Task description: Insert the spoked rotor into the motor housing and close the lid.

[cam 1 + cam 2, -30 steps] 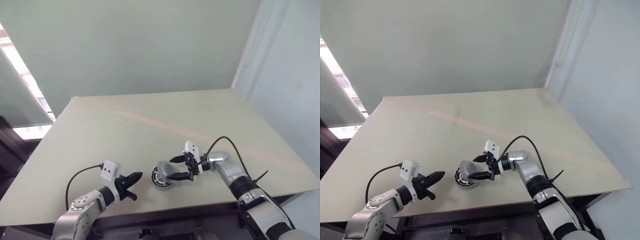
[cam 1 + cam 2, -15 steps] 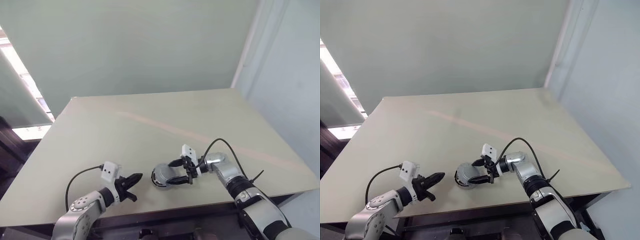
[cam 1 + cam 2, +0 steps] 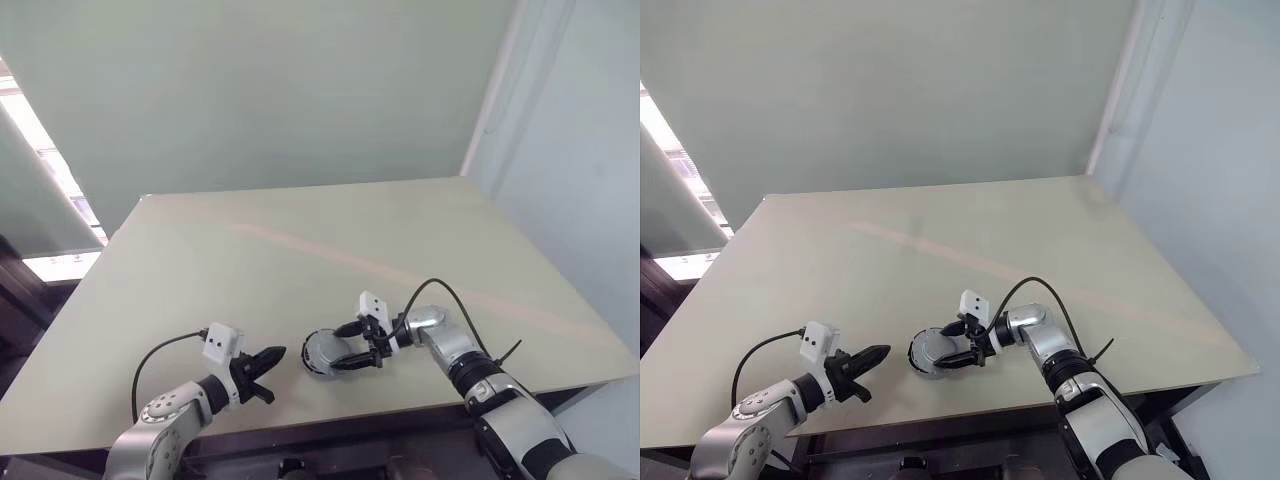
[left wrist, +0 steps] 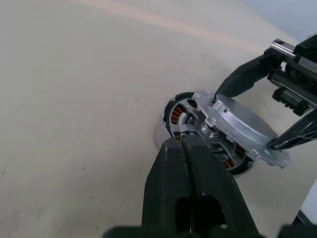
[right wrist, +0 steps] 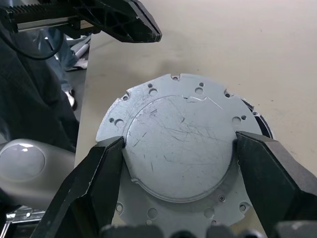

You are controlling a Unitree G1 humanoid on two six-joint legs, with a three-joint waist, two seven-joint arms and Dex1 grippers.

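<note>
Item 1, surface (image 3: 300, 250): pale beige, carrying everything I list here.

Item 2, motor housing (image 4: 179, 116): round dark puck, copper windings showing, resting on the surface near its front edge, between my two grippers.

Item 3, lid (image 5: 178, 148): grey metal disc, tilted over the motor housing, not seated flat; I see windings exposed beneath its raised edge.

Item 4, right gripper (image 3: 352, 347): jaws wide, one finger on each side of the lid's raised centre, gripping it.

Item 5, left gripper (image 3: 266, 362): fingers pressed together, empty, hovering just beside the motor housing, pointing at it.
</note>
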